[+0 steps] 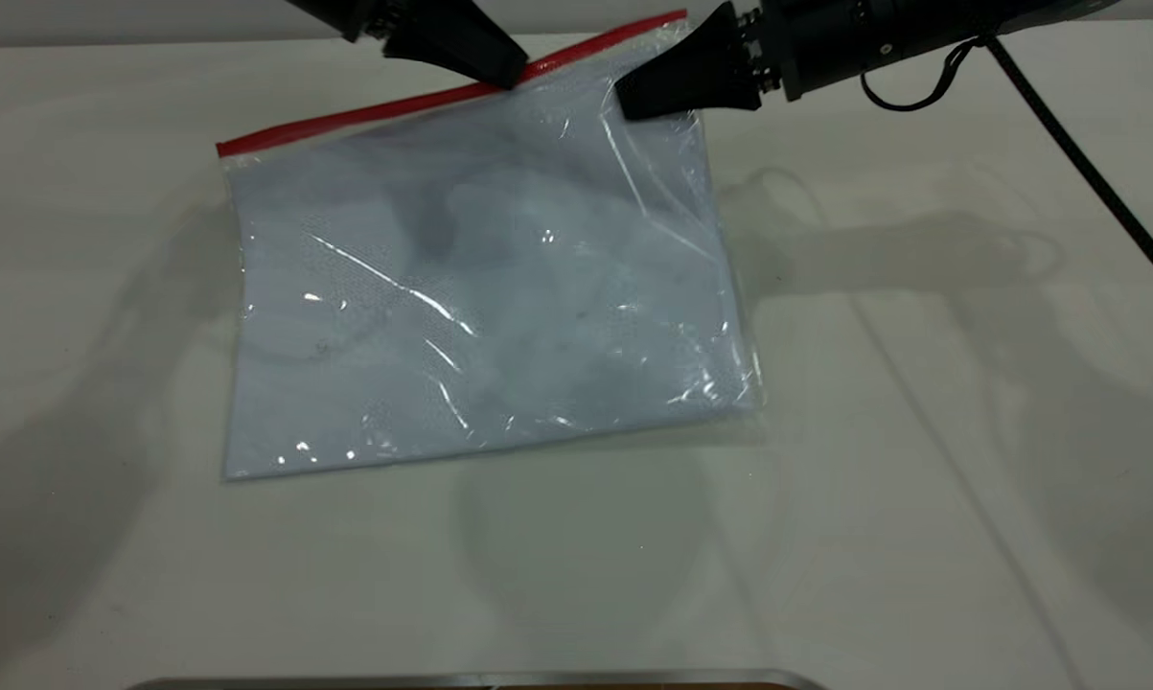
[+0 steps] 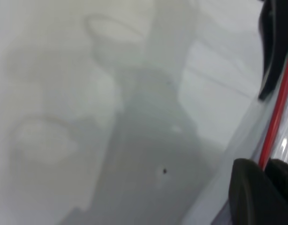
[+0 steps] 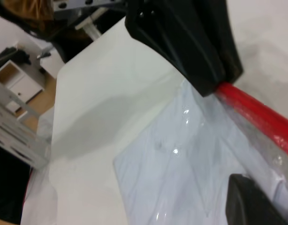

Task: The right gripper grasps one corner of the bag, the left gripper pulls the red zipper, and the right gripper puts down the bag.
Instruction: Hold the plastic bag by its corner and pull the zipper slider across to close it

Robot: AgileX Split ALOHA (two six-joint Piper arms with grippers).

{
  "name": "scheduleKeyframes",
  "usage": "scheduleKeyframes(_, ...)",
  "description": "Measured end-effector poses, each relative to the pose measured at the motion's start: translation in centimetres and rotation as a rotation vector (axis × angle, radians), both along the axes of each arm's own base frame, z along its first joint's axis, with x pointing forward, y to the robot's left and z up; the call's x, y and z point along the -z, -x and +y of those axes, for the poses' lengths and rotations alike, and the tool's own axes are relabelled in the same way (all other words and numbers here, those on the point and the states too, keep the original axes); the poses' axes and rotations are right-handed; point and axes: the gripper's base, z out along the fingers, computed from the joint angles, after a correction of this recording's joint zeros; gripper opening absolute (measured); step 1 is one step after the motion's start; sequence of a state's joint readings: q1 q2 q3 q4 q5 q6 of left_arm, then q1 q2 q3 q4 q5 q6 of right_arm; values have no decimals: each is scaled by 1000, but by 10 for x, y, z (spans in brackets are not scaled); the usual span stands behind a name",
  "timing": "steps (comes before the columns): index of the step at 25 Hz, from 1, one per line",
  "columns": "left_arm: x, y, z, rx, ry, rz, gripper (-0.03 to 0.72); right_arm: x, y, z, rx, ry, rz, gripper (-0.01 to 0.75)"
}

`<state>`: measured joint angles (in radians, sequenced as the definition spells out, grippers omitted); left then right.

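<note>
The bag (image 1: 480,307) lies on the white table (image 1: 921,431) with its far long edge raised. The red zipper (image 1: 365,117) runs along that edge. My right gripper (image 1: 638,101) is shut on the clear plastic just below the corner (image 1: 677,24), holding it up. My left gripper (image 1: 506,75) is shut on the red zipper about midway along the strip. In the left wrist view the red zipper (image 2: 280,98) passes between my left fingers (image 2: 247,187). In the right wrist view my left gripper (image 3: 212,86) pinches the red zipper (image 3: 256,110) above the bag (image 3: 181,164). No slider tab is visible.
The right arm's black cable (image 1: 1094,182) trails across the table's far right. A metal edge (image 1: 480,680) shows at the near edge of the table. Beyond the table edge, the right wrist view shows a white shelf unit (image 3: 15,79).
</note>
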<state>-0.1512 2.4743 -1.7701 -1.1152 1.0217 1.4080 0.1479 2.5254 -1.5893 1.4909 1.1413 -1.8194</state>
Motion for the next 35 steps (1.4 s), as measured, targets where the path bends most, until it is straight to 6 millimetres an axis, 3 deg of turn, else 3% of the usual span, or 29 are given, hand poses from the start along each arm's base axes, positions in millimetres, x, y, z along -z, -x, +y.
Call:
scheduleKeyframes(18,4,-11,79,-108,-60,48,59,-2,-13,-50,103,-18,-3,35)
scheduleKeyframes(23,7,-9,88,-101,-101,70,64,-1,-16,-70,134,-7,-4,35)
scheduleKeyframes(35,9,-7,90,-88,-126,72,77,0,-17,-88,156,5,-5,35)
